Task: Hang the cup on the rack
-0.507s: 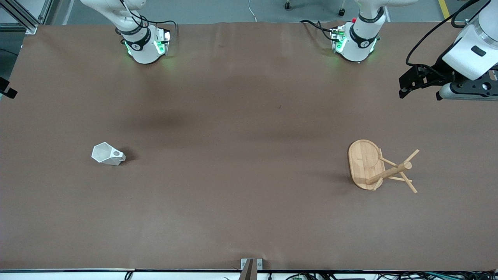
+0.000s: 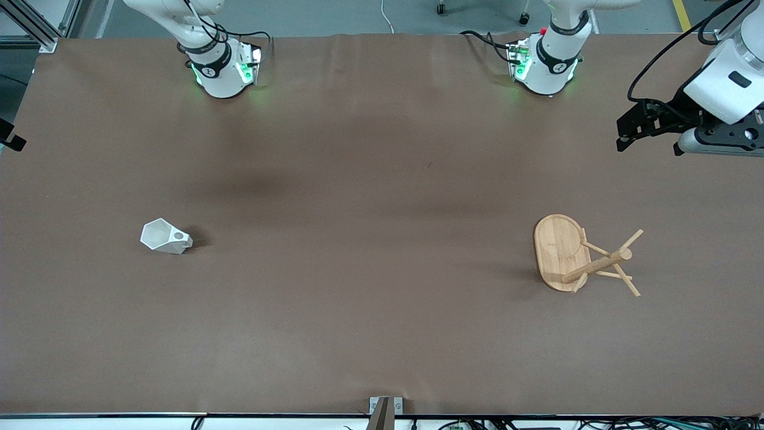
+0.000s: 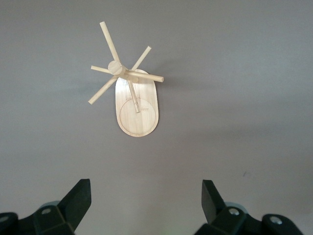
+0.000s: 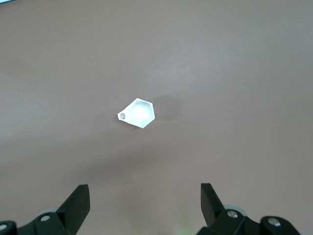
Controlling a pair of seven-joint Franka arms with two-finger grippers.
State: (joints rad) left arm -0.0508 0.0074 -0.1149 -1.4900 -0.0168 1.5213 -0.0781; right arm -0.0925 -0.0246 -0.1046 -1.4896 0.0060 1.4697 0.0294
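The white faceted cup (image 2: 166,237) lies on its side on the brown table toward the right arm's end, its handle hole showing. It also shows in the right wrist view (image 4: 139,113), well below my right gripper (image 4: 143,191), which is open and empty. That gripper is mostly out of the front view. The bamboo rack (image 2: 573,254) stands on its oval base toward the left arm's end, post and pegs up. It shows from above in the left wrist view (image 3: 134,93). My left gripper (image 2: 649,143) is open and empty, high over the table's end and apart from the rack.
The two arm bases (image 2: 221,68) (image 2: 546,65) stand along the table edge farthest from the front camera. A small metal bracket (image 2: 385,409) sits at the table's front edge. The brown table cover (image 2: 370,239) is bare between cup and rack.
My left gripper has shifted slightly toward the left arm's end of the table. The cup and the rack have not moved.
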